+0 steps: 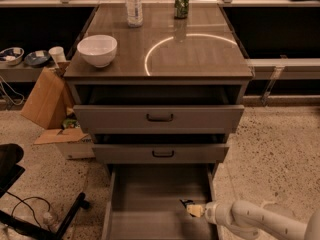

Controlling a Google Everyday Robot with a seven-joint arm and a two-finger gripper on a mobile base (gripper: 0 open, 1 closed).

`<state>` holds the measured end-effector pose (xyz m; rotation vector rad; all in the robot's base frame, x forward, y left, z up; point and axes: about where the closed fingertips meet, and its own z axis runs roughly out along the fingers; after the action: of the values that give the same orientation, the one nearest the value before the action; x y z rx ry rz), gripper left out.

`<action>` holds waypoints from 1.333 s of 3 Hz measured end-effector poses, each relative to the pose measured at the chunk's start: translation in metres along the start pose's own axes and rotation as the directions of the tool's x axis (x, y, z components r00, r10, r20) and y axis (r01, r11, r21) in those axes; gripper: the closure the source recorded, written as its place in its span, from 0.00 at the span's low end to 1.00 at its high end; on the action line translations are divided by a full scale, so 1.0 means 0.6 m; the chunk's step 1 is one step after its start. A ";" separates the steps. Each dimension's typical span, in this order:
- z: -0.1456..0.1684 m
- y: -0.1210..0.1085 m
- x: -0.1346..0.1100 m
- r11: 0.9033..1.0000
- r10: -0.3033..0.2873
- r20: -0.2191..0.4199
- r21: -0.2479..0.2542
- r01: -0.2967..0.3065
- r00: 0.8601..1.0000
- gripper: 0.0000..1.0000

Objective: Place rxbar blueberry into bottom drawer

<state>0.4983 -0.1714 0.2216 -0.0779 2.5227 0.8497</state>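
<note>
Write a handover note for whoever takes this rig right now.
Tool: inside the open bottom drawer, right side, low over the floor.
rxbar blueberry: small dark shape at the tool's tip, inside the drawer. It is still gripped.
Done: drawer open, bar carried into it.
Left: release the bar on the drawer floor, then withdraw the arm.

A single raised camera looks down at the cabinet (pixel 115 118) front, fairly near, the claw (pixel 190 207) at lower right.
</note>
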 end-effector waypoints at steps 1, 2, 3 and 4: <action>0.023 -0.005 0.029 1.000 0.025 -0.010 -0.010 -0.025 1.000 0.83; 0.022 -0.005 0.027 1.000 0.023 -0.009 -0.010 -0.023 1.000 0.59; 0.022 -0.005 0.027 1.000 0.023 -0.009 -0.010 -0.023 1.000 0.36; 0.022 -0.005 0.027 1.000 0.023 -0.009 -0.010 -0.023 1.000 0.13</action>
<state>0.4902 -0.1645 0.2037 -0.0558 2.5327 0.8731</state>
